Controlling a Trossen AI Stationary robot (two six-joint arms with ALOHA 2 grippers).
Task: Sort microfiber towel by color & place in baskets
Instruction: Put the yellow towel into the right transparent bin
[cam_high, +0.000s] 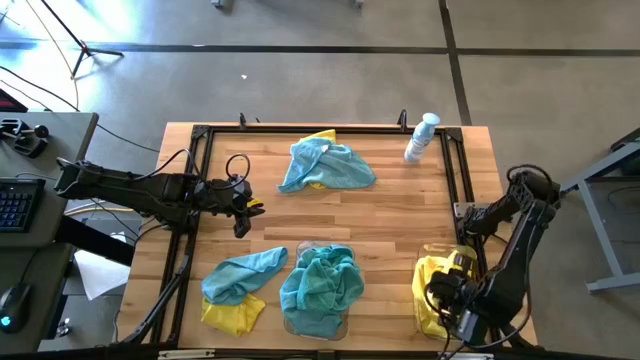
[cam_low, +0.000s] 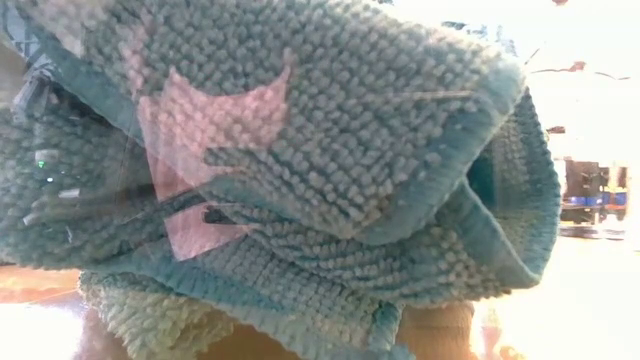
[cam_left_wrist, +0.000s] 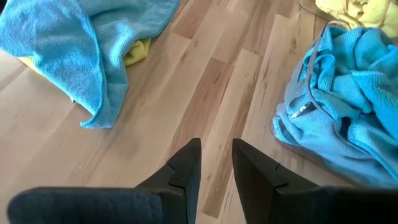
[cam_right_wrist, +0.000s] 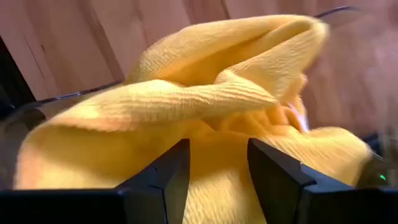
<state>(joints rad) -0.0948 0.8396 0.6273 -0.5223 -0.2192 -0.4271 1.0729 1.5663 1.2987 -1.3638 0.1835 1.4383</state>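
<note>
Several microfiber towels lie about. A teal one over a yellow one (cam_high: 325, 165) sits at the far middle, also seen as the teal towel (cam_left_wrist: 74, 43) in the left wrist view. A teal and a yellow towel (cam_high: 238, 288) lie near left. One clear basket (cam_left_wrist: 309, 59) holds teal towels (cam_high: 320, 288), which fill the low view (cam_low: 300, 150). The other basket (cam_right_wrist: 59, 99) at near right holds yellow towels (cam_high: 430, 280). My left gripper (cam_high: 245, 212) (cam_left_wrist: 216, 149) hovers narrowly open and empty over bare table. My right gripper (cam_high: 447, 298) (cam_right_wrist: 217, 155) is open, right over the yellow towel (cam_right_wrist: 205, 93). My right gripper comes at the bunched yellow towel in the near-right basket from above, one finger (cam_right_wrist: 168, 174) on either side of a yellow fold (cam_right_wrist: 217, 143). Whether the fingers touch the cloth, I cannot tell.
A white and blue spray bottle (cam_high: 422, 137) stands at the far right corner. A black frame (cam_high: 200, 135) runs along the table's edges. Bare wood (cam_high: 400, 220) spreads across the middle. A desk with a keyboard (cam_high: 15, 205) stands off the table's left.
</note>
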